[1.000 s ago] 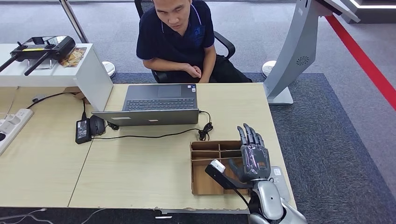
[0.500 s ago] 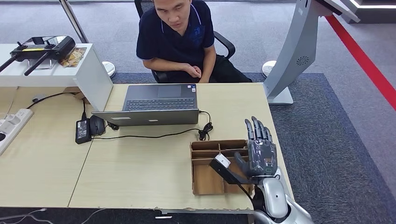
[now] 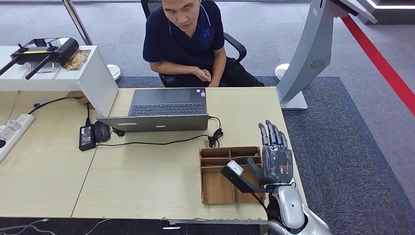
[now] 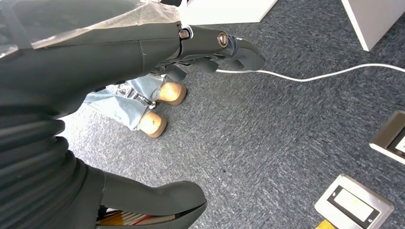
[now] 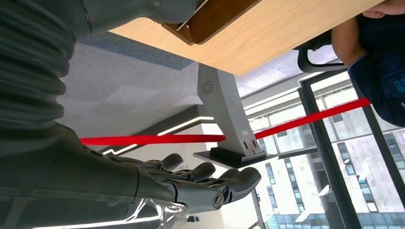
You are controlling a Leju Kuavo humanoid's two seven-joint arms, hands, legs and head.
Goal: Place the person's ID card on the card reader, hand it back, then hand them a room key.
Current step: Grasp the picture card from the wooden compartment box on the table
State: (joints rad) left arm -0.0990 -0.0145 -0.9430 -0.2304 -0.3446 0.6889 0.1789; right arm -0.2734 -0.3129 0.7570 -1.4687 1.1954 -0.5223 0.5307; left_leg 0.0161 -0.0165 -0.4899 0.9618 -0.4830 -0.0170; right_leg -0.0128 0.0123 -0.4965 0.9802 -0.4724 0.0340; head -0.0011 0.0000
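My right hand (image 3: 275, 159) is raised over the right end of a brown cardboard tray (image 3: 215, 193) with several compartments, near the table's right edge. Its fingers point straight away from me, spread a little, and nothing is between them. In the right wrist view the same hand (image 5: 196, 183) has its fingers stretched out and bare. My left hand (image 4: 210, 45) hangs low over grey carpet, fingers loosely extended, thumb apart, holding nothing. A person (image 3: 188, 39) in a dark shirt sits across the table with his hands together in front of him.
An open laptop (image 3: 164, 110) sits mid-table with its cable (image 3: 161, 143) running towards the tray. A charger and mouse (image 3: 93, 133) lie to the left, with a power strip (image 3: 12, 132) further left. A white box (image 3: 58, 73) carries a black device. A grey kiosk stand (image 3: 308, 54) rises at the right.
My right hand has risen a little, still above the tray's right end. Its fingers stay extended. The person has not moved.
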